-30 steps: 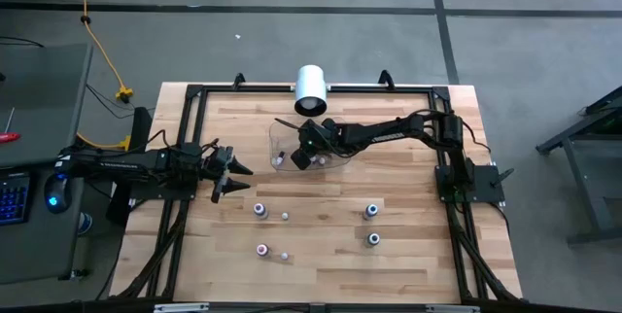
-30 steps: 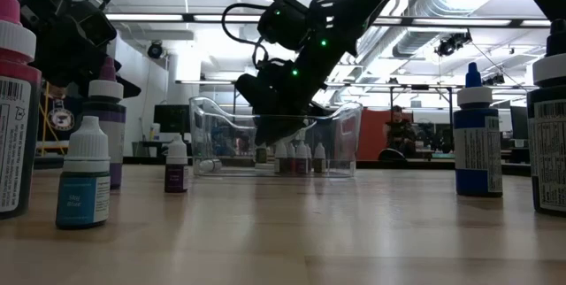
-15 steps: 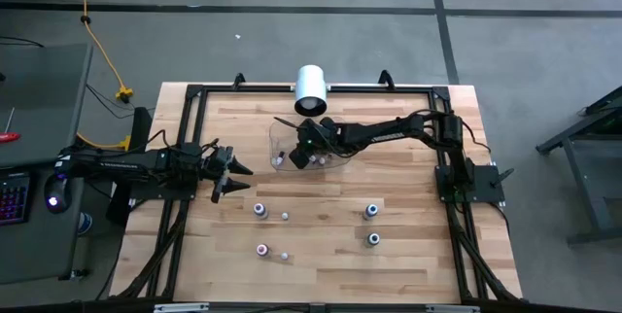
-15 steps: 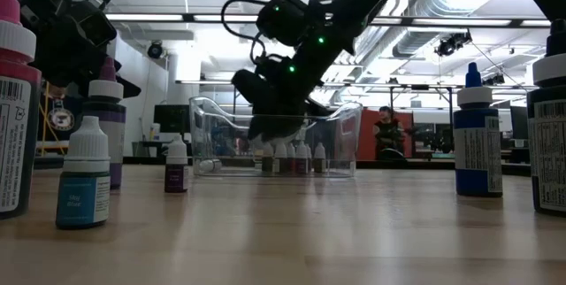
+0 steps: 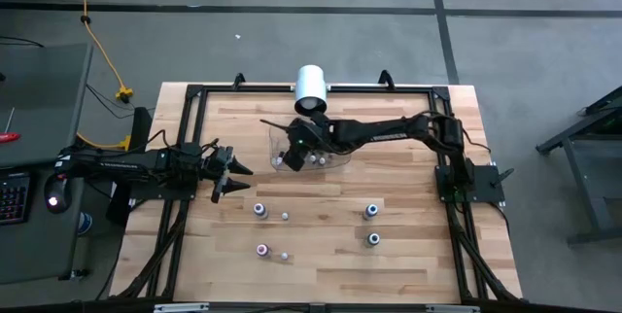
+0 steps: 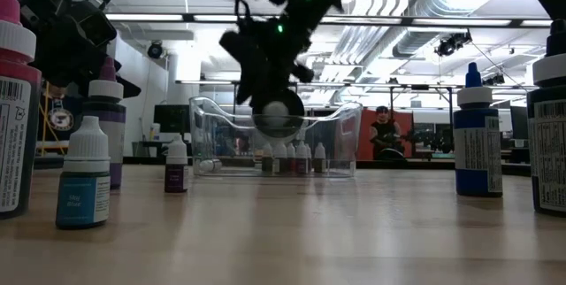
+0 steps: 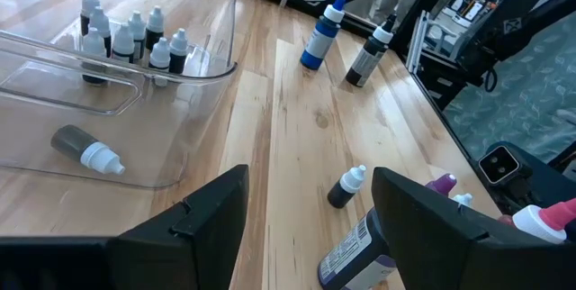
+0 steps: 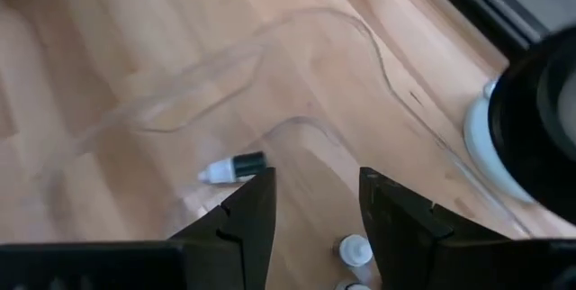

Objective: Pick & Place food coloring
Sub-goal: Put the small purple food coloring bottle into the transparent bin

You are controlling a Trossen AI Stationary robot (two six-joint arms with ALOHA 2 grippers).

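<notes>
Wooden table [image 5: 408,255] is carrying the clear tray [image 5: 277,136], where most food coloring bottles [image 7: 126,38] are standing. Right gripper [image 5: 292,148] is hovering above it, jaws apart and empty, apparently just after a drop. Left gripper [image 5: 233,172] is waiting nearby, jaws apart. Next, probably, fetching a loose bottle [image 5: 260,210].

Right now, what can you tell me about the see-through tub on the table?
The clear tub looks like thin plastic, with low walls and a wavy, curved rim. It sits flat on the wooden table toward the back, near the white cylinder. Inside, a cluster of small bottles stands upright, and one dark bottle lies on its side. The right gripper hovers above it, open and holding nothing.
</notes>
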